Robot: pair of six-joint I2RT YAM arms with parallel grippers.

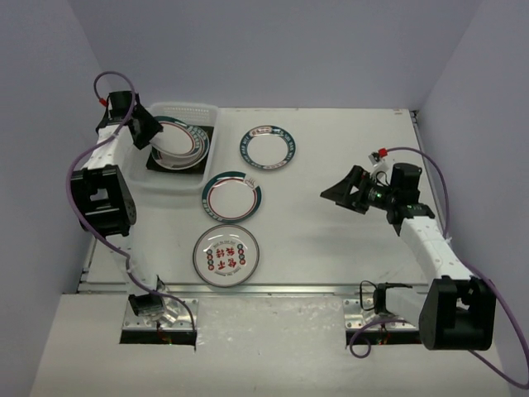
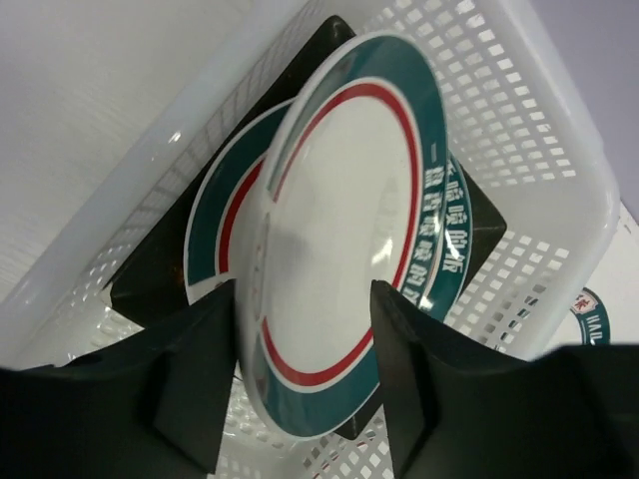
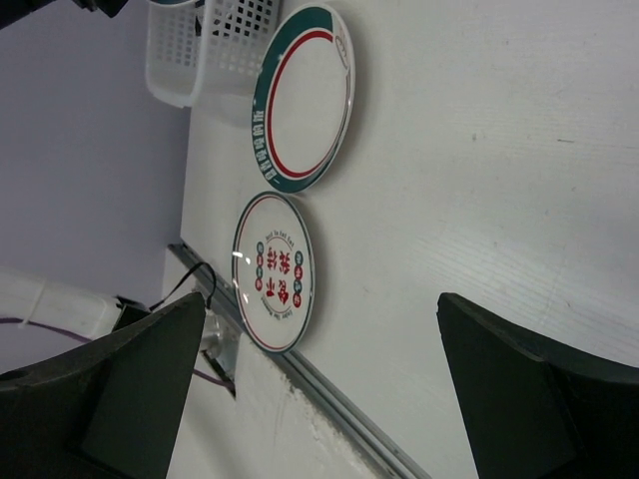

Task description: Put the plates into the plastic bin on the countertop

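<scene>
the left claw (image 2: 304,299) hangs over the bin (image 2: 539,130), its jaws partly apart and wider than the rim of the tilted plate (image 2: 349,220) standing between them, so to me the plate looks loose, not pinched. it leans at a slant, its low edge down in the bin, which seems the natural way for a plate carried by its rim to go in. under it lies a flat round plate (image 2: 205,230) with the same teal rim and red ring, and under that a dark square plate (image 2: 150,279), stacked because the bin fits one plate across. the bin is pale, see-through plastic with latticed walls and rounded corners; the plates look glossy and hard. the right claw (image 3: 321,329) hovers wide open over the white table (image 1: 331,248), holding nothing. three round plates lie flat on the table: a dark-rimmed plate (image 1: 269,146), a teal one (image 1: 231,197) just beside the bin, and a grey-rimmed one (image 1: 226,255) with red markings near the metal front edge.
</scene>
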